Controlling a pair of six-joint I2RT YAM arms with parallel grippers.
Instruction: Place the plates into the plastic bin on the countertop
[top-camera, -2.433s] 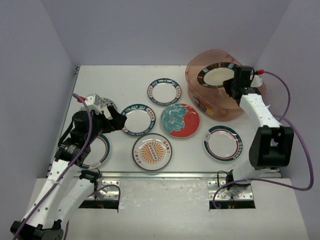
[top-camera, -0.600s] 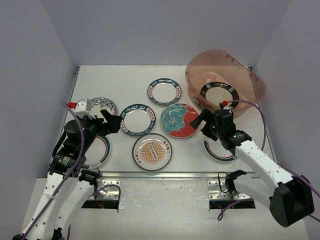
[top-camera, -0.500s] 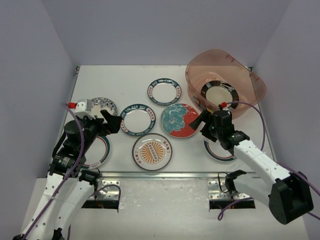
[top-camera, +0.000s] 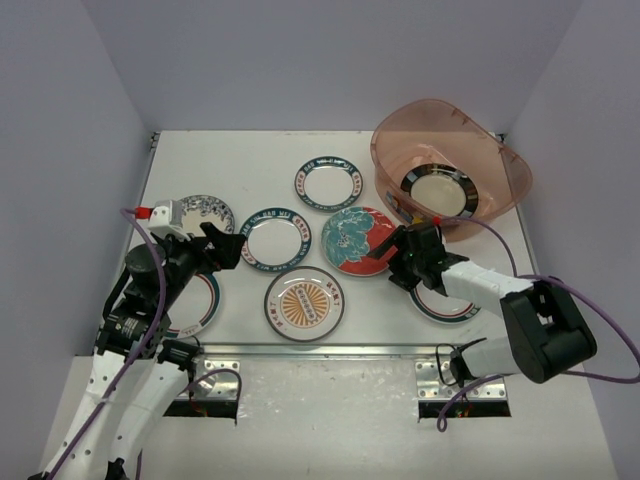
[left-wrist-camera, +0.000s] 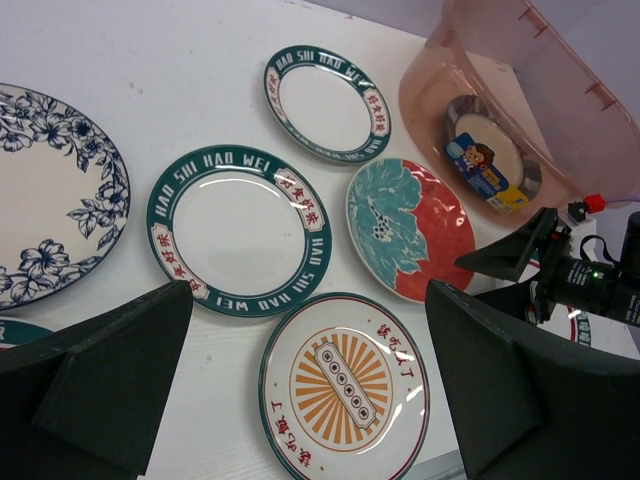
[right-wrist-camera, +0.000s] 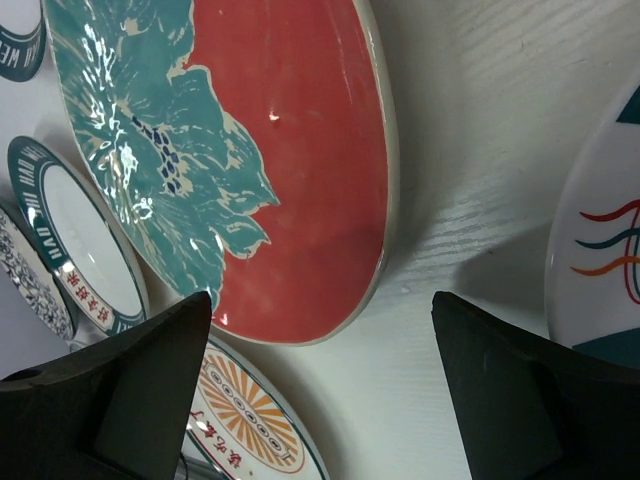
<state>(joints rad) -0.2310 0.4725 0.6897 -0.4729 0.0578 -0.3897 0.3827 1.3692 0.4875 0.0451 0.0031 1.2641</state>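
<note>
The red-teal floral plate lies flat on the white countertop. My right gripper is open and low at that plate's near right edge, with nothing between its fingers. The plastic bin stands at the back right with a black-gold plate inside. My left gripper hangs open up and to the left of the orange-centred plate. Two teal-lettered plates and a blue floral plate lie further back.
A striped plate lies under my right arm, and another under my left. The metal rail runs along the near edge. Lavender walls close in the back and both sides.
</note>
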